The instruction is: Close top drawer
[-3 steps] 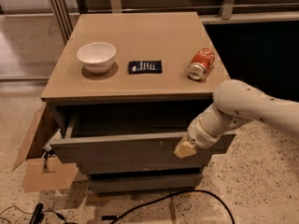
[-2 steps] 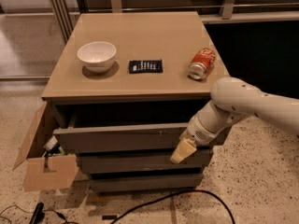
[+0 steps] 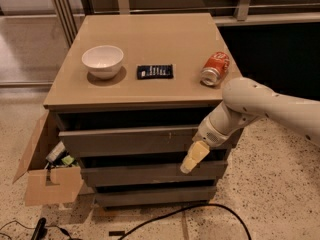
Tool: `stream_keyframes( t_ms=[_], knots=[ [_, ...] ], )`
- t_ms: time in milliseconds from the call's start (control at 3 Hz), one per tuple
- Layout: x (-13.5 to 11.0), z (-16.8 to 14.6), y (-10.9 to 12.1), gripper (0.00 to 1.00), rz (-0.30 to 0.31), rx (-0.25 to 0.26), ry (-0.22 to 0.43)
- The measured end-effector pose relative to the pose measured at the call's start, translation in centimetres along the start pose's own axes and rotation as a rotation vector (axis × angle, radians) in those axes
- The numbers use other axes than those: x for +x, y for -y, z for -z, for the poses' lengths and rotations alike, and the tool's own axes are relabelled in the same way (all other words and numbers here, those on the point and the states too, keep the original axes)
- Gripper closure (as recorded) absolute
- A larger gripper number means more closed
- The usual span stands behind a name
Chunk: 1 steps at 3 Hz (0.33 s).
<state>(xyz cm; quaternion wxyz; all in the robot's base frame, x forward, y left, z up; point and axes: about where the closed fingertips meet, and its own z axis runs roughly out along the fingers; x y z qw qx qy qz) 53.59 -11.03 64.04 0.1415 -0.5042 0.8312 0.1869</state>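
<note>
One open cardboard box [image 3: 50,176] is noted at far left, set on the floor against the cabinet's left side, with small items inside. A black cable [image 3: 165,216] is seen on the floor in front of the cabinet.

Three things are recorded on the cabinet's surface [image 3: 150,39]: a white bowl [image 3: 102,60] at left, a dark flat packet [image 3: 155,71] near the middle, and a red can [image 3: 215,68] lying on its side at right. All three are apart from each other.

The top drawer [image 3: 125,140] is found directly under the surface, uppermost of three grey fronts. A dark band is seen between its front and the surface's edge.

The gripper [image 3: 192,159] is located at the right end of the top drawer's front, at its lower edge, pointed down and left. Contact with the front cannot be confirmed. Whether the gripper is open or closed cannot be told. The white arm [image 3: 265,104] is seen entering from the right.
</note>
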Motion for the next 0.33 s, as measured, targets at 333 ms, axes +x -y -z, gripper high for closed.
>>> stream_keyframes(
  t_ms=[333],
  knots=[
    [0.0,0.0,0.0,0.0,0.0,0.0,0.0]
  ],
)
